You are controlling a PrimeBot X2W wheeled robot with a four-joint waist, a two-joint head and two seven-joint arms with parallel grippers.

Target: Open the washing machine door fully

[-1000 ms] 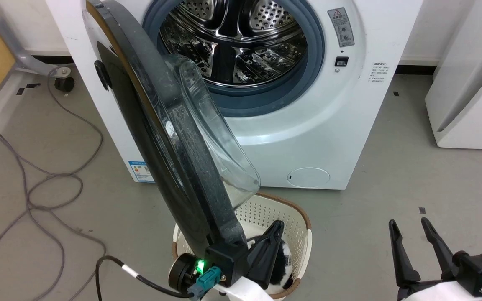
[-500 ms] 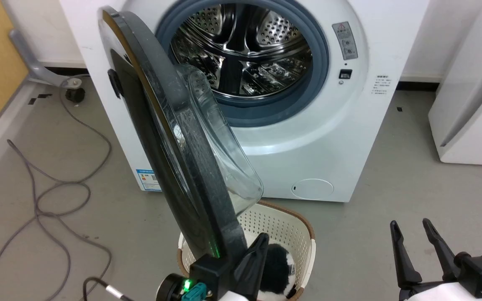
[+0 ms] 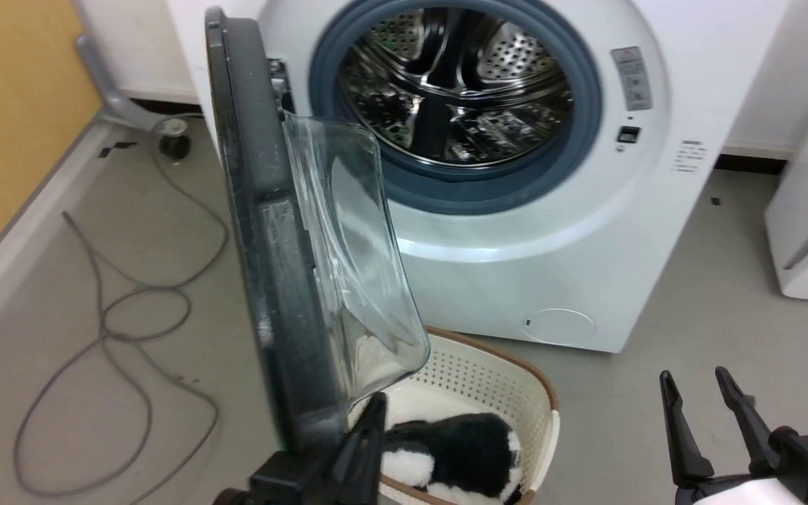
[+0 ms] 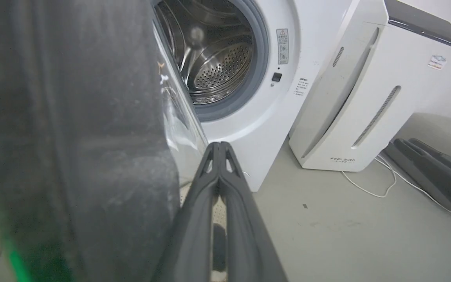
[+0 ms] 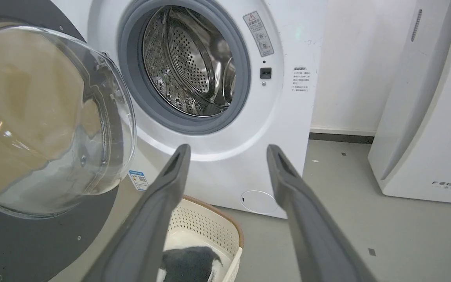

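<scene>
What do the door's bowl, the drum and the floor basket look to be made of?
Bowl of the washing machine door: glass or clear plastic, glossy; see-through with sharp glints. Drum: polished steel, by its mirror shine and punched holes. Basket: probably matt cream plastic, moulded with rows of small holes, brown rim.

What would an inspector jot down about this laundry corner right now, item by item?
Surface: grey floor, small dark marks.
Job's things: washing machine door swung out, roughly square to the washing machine front; steel drum exposed.
Clutter: white basket below the door, black-and-white fluffy item inside.
Grippers: left gripper shut, beside the door's lower rim, contact unclear; right gripper open, holding nothing.
Cables: grey cable looped on the floor at left; white cable by the appliance.
Surroundings: white FEELBIRD appliance at right; yellow panel at left.
</scene>
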